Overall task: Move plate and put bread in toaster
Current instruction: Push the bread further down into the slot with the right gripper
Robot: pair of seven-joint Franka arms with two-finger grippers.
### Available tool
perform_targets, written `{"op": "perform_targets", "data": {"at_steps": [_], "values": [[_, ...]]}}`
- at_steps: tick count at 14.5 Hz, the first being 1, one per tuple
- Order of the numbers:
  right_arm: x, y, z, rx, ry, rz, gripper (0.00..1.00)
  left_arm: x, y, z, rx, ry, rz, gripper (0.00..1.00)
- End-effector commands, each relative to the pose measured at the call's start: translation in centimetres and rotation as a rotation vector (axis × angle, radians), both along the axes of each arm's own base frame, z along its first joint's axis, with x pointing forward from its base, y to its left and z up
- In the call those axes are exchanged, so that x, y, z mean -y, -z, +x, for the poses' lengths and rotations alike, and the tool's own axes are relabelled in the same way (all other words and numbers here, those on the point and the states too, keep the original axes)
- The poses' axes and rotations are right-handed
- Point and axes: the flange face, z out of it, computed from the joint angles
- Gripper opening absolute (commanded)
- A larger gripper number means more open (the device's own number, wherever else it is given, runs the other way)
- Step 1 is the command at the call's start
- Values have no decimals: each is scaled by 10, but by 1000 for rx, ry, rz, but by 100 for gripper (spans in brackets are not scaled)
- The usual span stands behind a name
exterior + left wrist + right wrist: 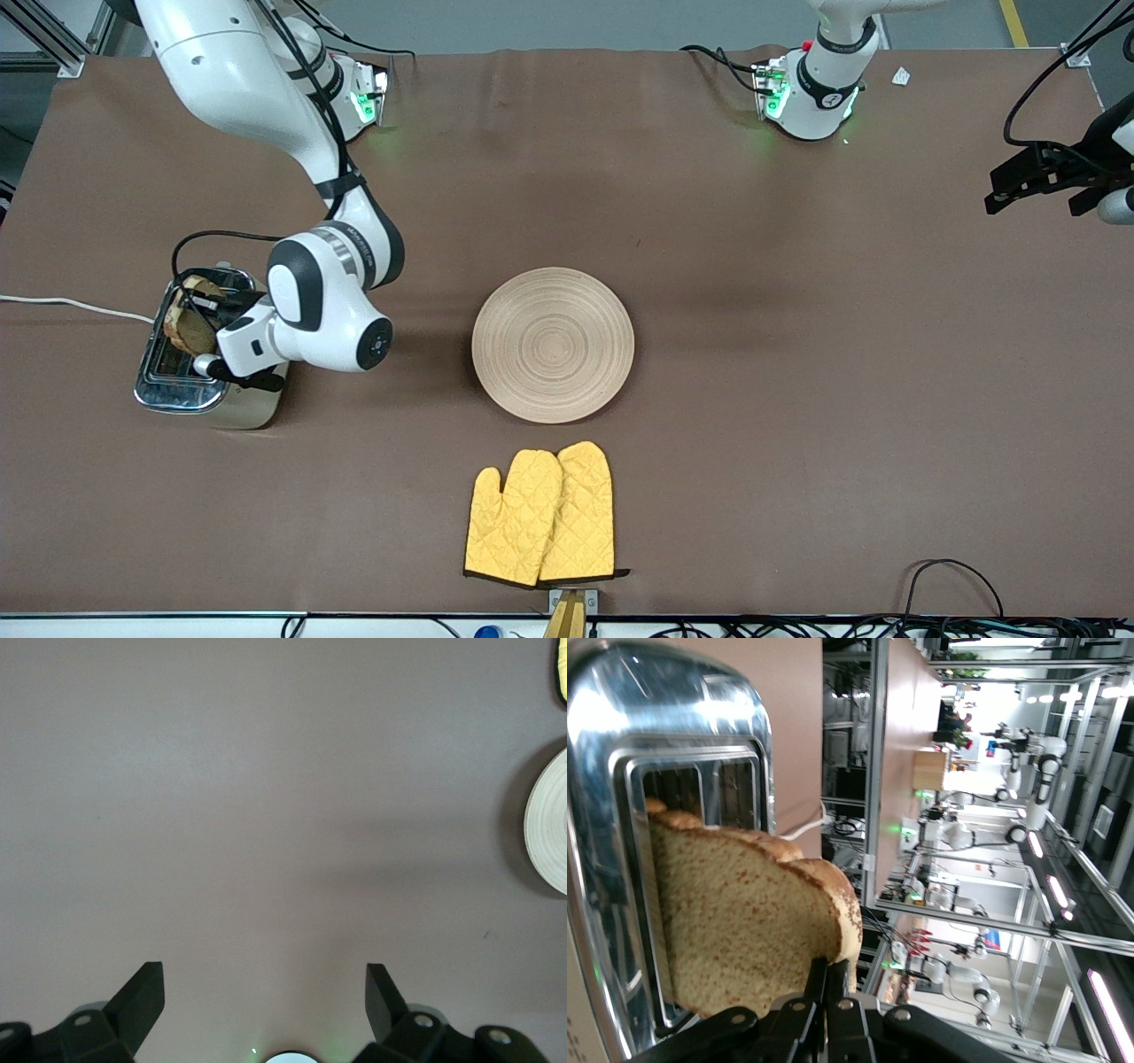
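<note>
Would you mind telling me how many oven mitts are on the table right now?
2. Both yellow oven mitts lie side by side, nearer the front camera than the plate: one mitt toward the right arm's end, overlapping the other mitt toward the left arm's end. None seem hidden.

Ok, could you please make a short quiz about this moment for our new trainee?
1. True or false: the bread is already fully down inside the toaster.
2. Which gripper is open over bare table? A) left gripper B) right gripper
3. Fill in: the oven mitts lie nearer to the front camera than the ___.

Key:
1. False: the right gripper holds the bread by its edge, over a slot.
2. A
3. plate
</note>
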Motion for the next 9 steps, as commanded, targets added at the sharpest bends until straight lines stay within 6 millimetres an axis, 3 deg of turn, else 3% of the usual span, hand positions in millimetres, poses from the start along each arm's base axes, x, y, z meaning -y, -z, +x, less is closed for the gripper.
{"op": "perform_targets", "data": {"at_steps": [1, 9], "values": [[12, -7, 5, -31, -38, 41, 0, -1, 0, -2, -2, 8, 18, 100], [14, -8, 15, 4, -88, 34, 0, -2, 0, -2, -2, 7, 18, 100]]}}
